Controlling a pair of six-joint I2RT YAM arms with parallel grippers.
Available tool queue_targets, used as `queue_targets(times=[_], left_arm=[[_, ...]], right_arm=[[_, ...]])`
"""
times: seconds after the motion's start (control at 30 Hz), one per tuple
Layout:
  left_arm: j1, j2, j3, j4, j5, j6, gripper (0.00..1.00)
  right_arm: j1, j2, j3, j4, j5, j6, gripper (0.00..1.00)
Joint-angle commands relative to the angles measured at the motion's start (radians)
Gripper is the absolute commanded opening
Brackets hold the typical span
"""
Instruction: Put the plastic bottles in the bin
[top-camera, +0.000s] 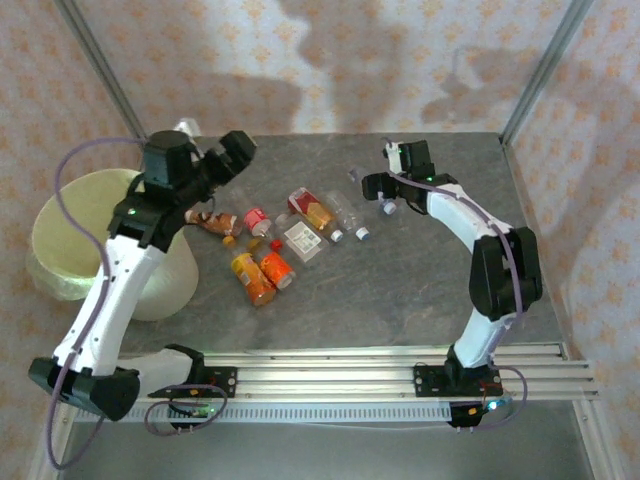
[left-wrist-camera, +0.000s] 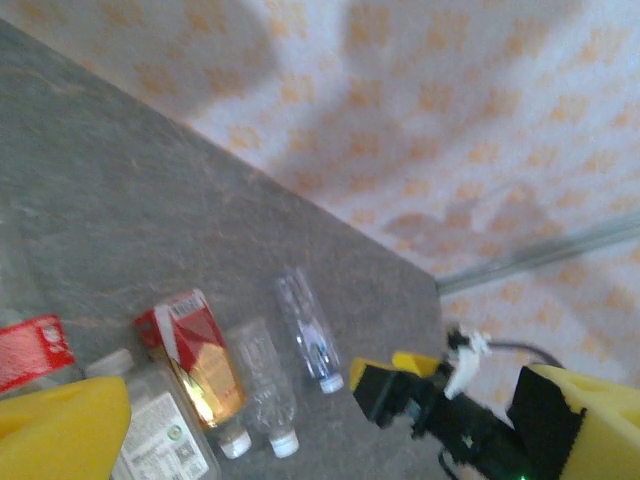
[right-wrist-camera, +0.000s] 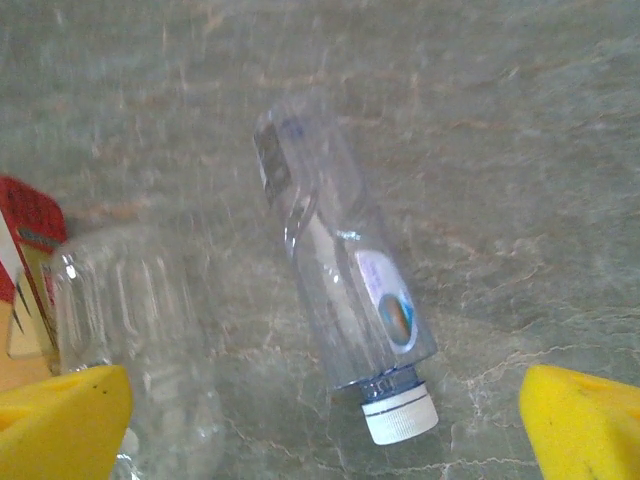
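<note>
Two arms, but my right end effector (right-wrist-camera: 320, 430) is the nearer one: it hangs just above a clear bottle (right-wrist-camera: 340, 280) lying flat on the worktop (right-wrist-camera: 520, 150), pads spread wide, gripping nothing. Bottle's long axis runs 11 to 5 o'clock in the wrist view, white cap (right-wrist-camera: 400, 420) at 5, so I reckon a wrist twist comes first. Left end effector (top-camera: 225, 160) is spread and empty too, over by the bin (top-camera: 70, 250) at 9 o'clock.
</note>
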Motion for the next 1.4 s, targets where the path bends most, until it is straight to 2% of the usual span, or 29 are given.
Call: queue_targets(times=[0.0, 0.17, 0.33, 0.47, 0.77, 1.0, 1.37], left_arm=[[-0.113, 0.027, -0.044, 0.127, -0.125, 0.021, 1.0], [-0.281, 0.102, -0.111, 0.294, -0.266, 0.006, 1.0], [-0.349, 0.194, -0.107, 0.327, -0.309, -0.031, 1.0], [-0.404, 0.212, -0.181, 0.396, -0.382, -0.063, 1.0], [-0.437, 0.252, -0.28, 0.445, -0.45, -0.157, 1.0], [-0.47, 0.245, -0.303, 0.479, -0.538, -0.163, 1.0], [-0.495, 0.293, -0.292, 0.481, -0.519, -0.18, 1.0]], right_arm=[[-0.038, 0.054, 0.068, -0.144, -0.12, -0.15, 0.97], [-0.048, 0.137, 0.126, -0.214, -0.167, -0.28, 0.94], [-0.048, 0.207, 0.172, -0.215, -0.111, -0.342, 0.93], [-0.048, 0.273, 0.233, -0.234, -0.081, -0.35, 0.91], [-0.047, 0.368, 0.32, -0.283, -0.11, -0.416, 0.88], [-0.031, 0.424, 0.343, -0.28, -0.07, -0.42, 0.84], [-0.021, 0.331, 0.218, -0.092, -0.034, -0.361, 0.57]])
